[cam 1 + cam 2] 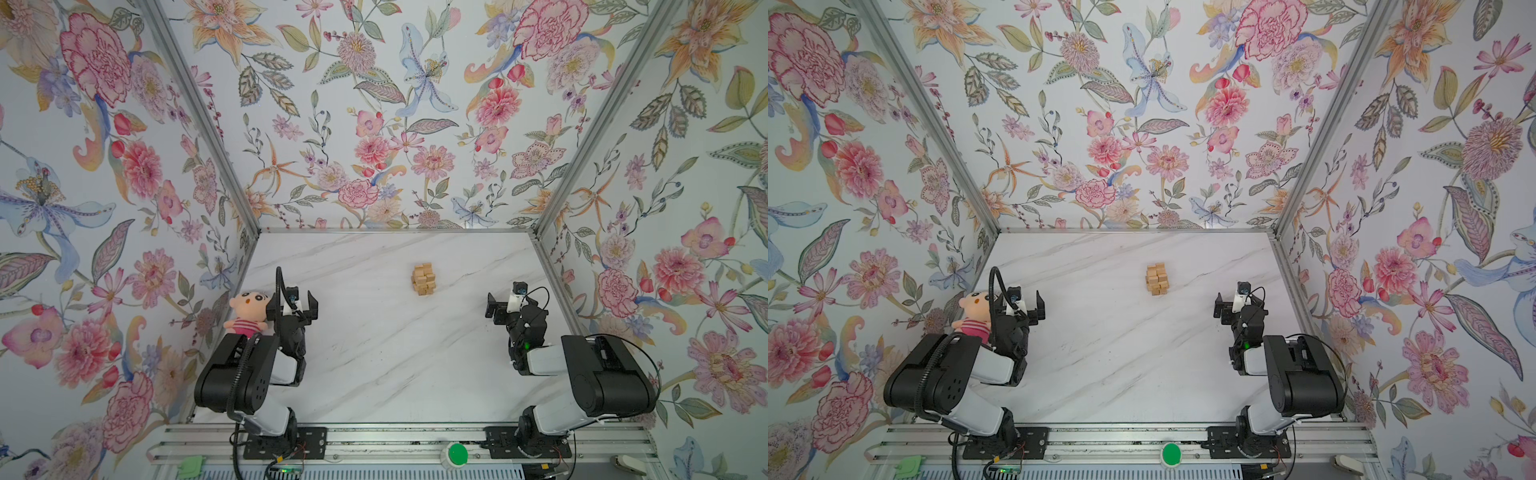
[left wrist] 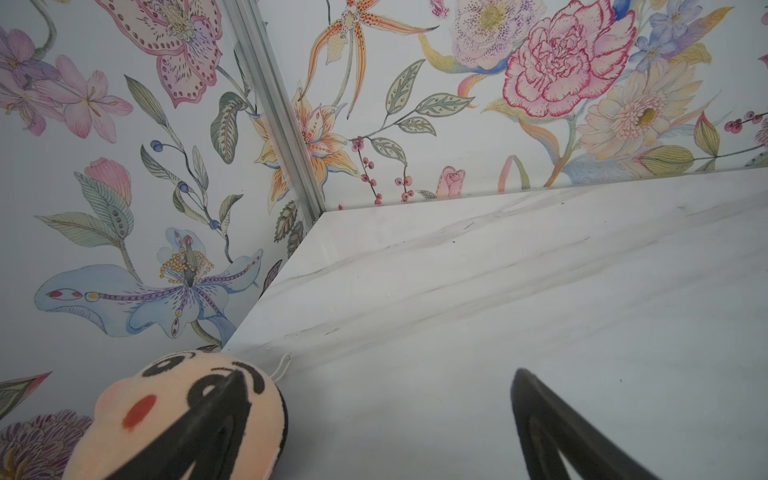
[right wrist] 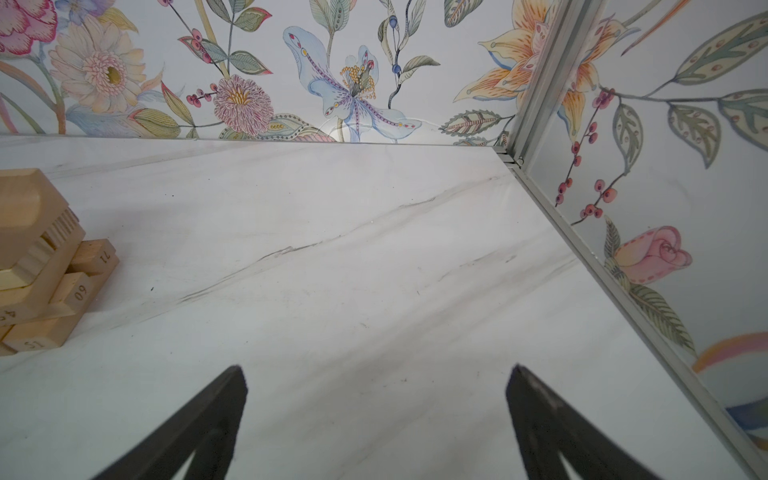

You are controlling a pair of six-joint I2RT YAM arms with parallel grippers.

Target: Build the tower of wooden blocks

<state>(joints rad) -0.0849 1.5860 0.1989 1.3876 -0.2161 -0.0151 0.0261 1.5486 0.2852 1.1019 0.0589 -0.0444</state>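
While left gripper (image 2: 379, 371) and right gripper (image 3: 378, 368) are gaping empty, the tower (image 1: 424, 279) of crisscrossed tan wood bars (image 3: 79, 293) is showing cropped in right wrist view.

1. A white worktop (image 1: 374, 353) with grey marble veins fills the floor of the booth.
2. A plush doll (image 1: 245, 311) with a peach face, a red mouth and a pink-striped top lies at the worktop's left edge, against the wall.
3. Flowered wallpaper (image 1: 374, 124) covers the walls along the left, far and right edges.
4. A silver metal post (image 1: 200, 116) rises from the far left corner, and another from the far right corner.
5. A metal rail (image 1: 395, 440) runs along the near edge, and a round green button (image 1: 457, 454) sits on it right of the middle.
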